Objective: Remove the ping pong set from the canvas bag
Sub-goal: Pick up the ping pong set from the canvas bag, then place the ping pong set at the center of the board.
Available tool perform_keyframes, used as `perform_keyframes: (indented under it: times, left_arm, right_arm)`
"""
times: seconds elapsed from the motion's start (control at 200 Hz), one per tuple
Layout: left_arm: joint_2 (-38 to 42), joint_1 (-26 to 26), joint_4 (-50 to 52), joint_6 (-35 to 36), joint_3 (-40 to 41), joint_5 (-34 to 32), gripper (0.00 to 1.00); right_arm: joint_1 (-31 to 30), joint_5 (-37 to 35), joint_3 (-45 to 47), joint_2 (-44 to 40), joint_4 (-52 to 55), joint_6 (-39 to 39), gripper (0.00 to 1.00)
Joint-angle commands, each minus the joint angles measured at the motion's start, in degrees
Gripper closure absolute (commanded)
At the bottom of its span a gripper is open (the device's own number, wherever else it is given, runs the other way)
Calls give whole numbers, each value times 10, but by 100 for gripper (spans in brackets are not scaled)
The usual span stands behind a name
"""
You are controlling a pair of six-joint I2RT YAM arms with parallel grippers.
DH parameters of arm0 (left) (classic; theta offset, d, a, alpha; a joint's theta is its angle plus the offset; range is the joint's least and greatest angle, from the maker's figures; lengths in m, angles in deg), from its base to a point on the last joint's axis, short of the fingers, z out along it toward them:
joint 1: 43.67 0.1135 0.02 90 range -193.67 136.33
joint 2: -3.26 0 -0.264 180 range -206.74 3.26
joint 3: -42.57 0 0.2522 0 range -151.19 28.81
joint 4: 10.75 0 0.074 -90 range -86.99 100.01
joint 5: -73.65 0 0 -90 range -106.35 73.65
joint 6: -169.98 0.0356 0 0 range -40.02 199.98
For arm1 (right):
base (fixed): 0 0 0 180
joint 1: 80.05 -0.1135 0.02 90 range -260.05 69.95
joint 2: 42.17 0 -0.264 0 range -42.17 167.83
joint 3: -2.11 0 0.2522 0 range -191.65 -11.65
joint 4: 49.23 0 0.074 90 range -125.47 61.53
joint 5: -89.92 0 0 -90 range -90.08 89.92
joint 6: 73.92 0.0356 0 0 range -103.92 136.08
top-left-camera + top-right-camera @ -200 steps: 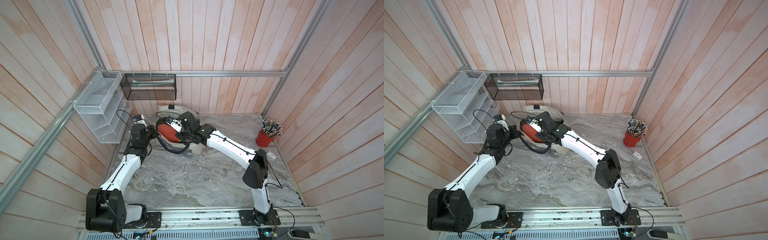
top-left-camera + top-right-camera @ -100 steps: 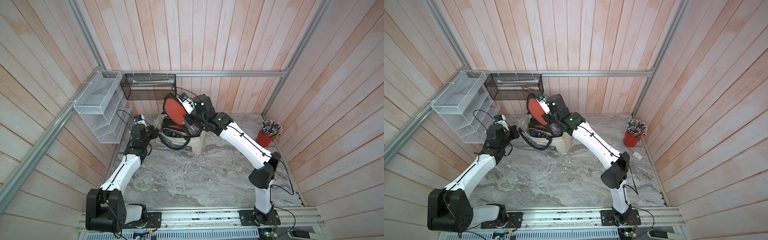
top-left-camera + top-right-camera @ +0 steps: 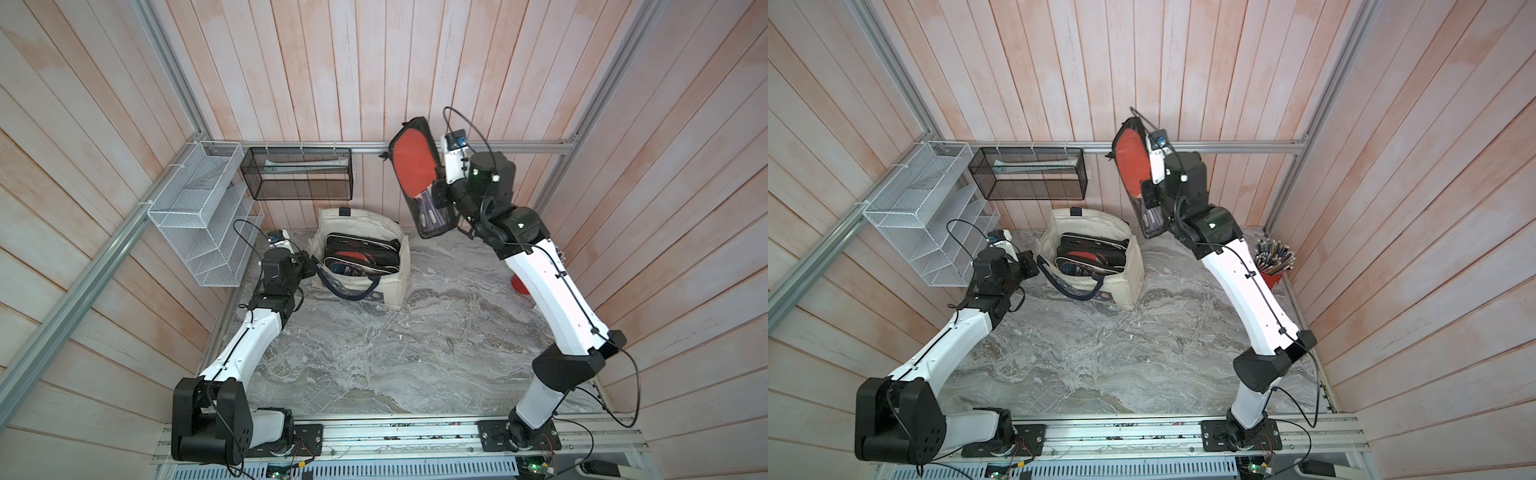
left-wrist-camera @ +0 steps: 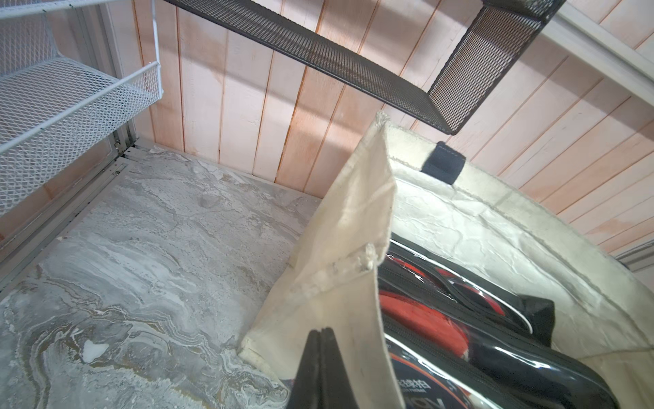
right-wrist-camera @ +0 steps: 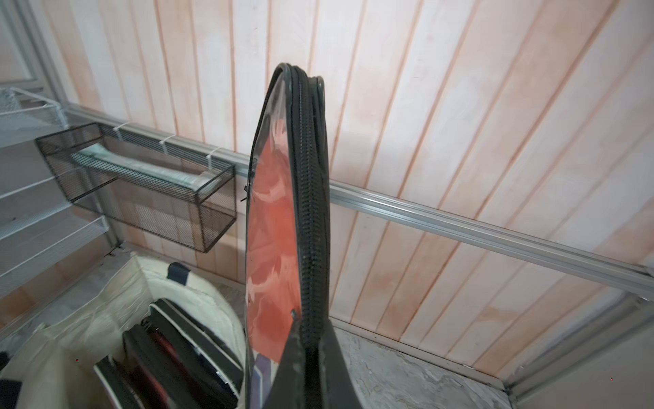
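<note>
The grey marbled counter (image 3: pixel 374 353) spreads out below both pairs of jaws. A white wire rack (image 3: pixel 199 220) hangs on the wall behind the left jaws, and a black mesh basket (image 3: pixel 299 174) hangs above and beyond them.

The canvas bag (image 3: pixel 395 286) stands open on the counter, with its end wall right at the left jaws and far below the right jaws. The left jaws are pressed together against that cream wall (image 4: pixel 346 311). Whether any cloth is caught between them cannot be told.

The right jaws, high over the counter, pinch the right-hand side edge of the ping pong set (image 3: pixel 415 166). It is a zipped black case with a red paddle showing through its clear face. In both top views the set (image 3: pixel 1129 162) hangs to the left of these jaws, clear of the bag.

Other cases (image 3: pixel 361 253) lie stacked inside the bag, just beside the left jaws. A red cup (image 3: pixel 1273 276) of pens sits low down, on the side of the right jaws away from the bag.
</note>
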Motion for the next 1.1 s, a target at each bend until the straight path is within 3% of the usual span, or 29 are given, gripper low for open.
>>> perform_keyframes:
  times: [0.0, 0.165, 0.33, 0.775, 1.095]
  left_arm:
    - [10, 4, -11, 0, 9, 7, 100]
    - [11, 3, -15, -1, 17, 7, 100]
    - [12, 4, -17, 0, 20, 7, 100]
    - [10, 3, -22, 1, 25, 8, 100]
    - [8, 4, -24, 3, 27, 7, 100]
  right_arm:
    - [47, -6, 64, -35, -51, 48, 100]
    - [121, 51, 167, -60, -75, 94, 100]
    - [146, 100, 261, -57, -119, 124, 100]
    - [203, 292, 352, 68, -239, 228, 100]
    - [208, 273, 363, 153, -231, 230, 100]
